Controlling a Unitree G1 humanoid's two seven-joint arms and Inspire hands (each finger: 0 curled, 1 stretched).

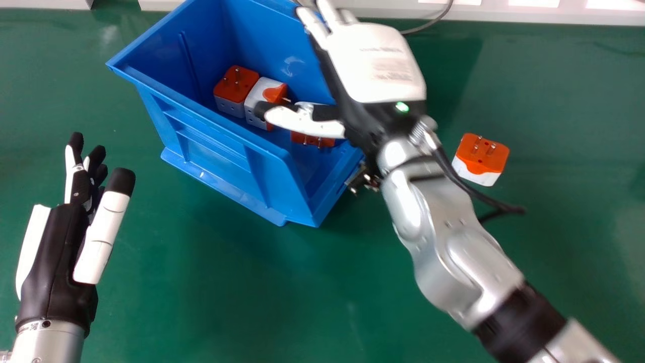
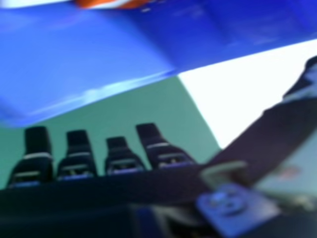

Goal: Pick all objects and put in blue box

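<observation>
Plug adapter [image 1: 484, 157] is awaiting your pick on the green table [image 1: 227, 302], right of the blue box [image 1: 216, 154]. Three adapters [image 1: 236, 85] are lying inside, so you are apparently nearing completion. Your right hand [image 1: 373, 63] is hovering empty over the box, fingers spread.

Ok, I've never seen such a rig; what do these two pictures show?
This is a humanoid robot with two hands. The head view looks down from its head; the right hand view comes from a camera at its right hand. On the green table stands a blue box with three orange-and-white plug adapters inside, one partly behind the thumb. Another adapter lies on the table to the box's right. The open right hand is above the box; the open left hand is at the head view's left. Both look empty.
</observation>
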